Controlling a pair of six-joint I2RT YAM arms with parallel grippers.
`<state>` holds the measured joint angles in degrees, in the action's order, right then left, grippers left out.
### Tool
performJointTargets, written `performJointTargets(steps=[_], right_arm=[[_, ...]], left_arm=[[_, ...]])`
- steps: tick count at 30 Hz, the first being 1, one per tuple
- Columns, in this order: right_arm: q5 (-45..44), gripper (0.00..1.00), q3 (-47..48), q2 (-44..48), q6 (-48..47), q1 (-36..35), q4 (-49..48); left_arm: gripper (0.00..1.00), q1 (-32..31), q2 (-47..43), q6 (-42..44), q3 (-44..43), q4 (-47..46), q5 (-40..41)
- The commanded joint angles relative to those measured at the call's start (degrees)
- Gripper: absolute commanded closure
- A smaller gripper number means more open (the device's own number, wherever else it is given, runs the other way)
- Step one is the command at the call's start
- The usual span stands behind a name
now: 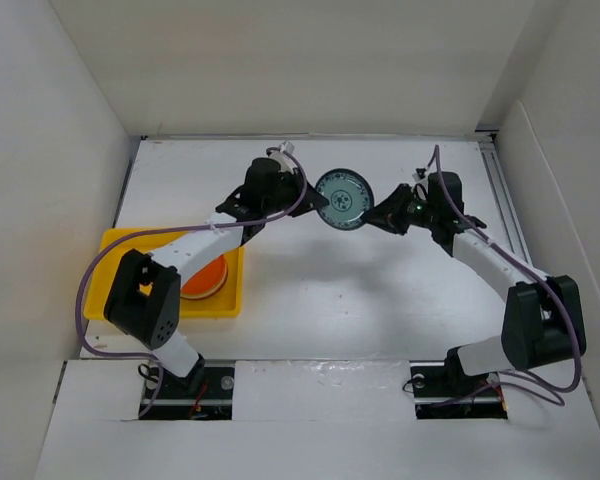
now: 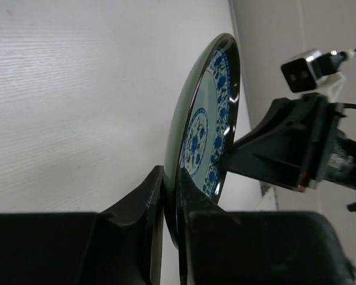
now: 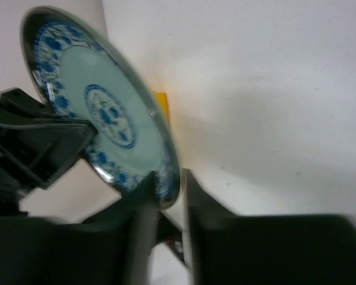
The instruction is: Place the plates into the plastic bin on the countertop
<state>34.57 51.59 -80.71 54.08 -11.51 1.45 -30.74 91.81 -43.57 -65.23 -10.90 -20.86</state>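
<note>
A grey-teal plate with a blue pattern hangs on edge above the back middle of the countertop, held by my left gripper as the right one lets go. My left gripper is shut on its left rim; in the left wrist view the rim of that plate is pinched between the left gripper's black fingers. My right gripper is letting go of the opposite rim, and the right wrist view shows the plate between the right gripper's opening fingers. The yellow plastic bin lies at the left with an orange plate in it.
My left arm reaches across over the bin and hides part of it. White walls stand close on the left, back and right. A metal rail runs along the right edge. A sliver of the yellow bin shows behind the plate.
</note>
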Motion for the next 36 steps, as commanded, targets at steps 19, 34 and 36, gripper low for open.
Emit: performJointTargets(steps=[19,34,36], right_arm=[[-1.2,0.0,-6.3,-4.9,-5.1,-5.3,-8.2],[3.7,0.0,-7.1,5.9,-4.1,-6.1,-8.2],[4.9,0.0,-7.7,7.0,-4.1,-5.5,-7.4]], left_arm=[[1.0,9.1,-58.3,-46.3,26.0,55.1,53.5],[0.27,9.1,-54.9,-51.2,27.4,60.7,58.0],[0.0,9.1,-53.0,-50.6,25.7,60.0,58.5]])
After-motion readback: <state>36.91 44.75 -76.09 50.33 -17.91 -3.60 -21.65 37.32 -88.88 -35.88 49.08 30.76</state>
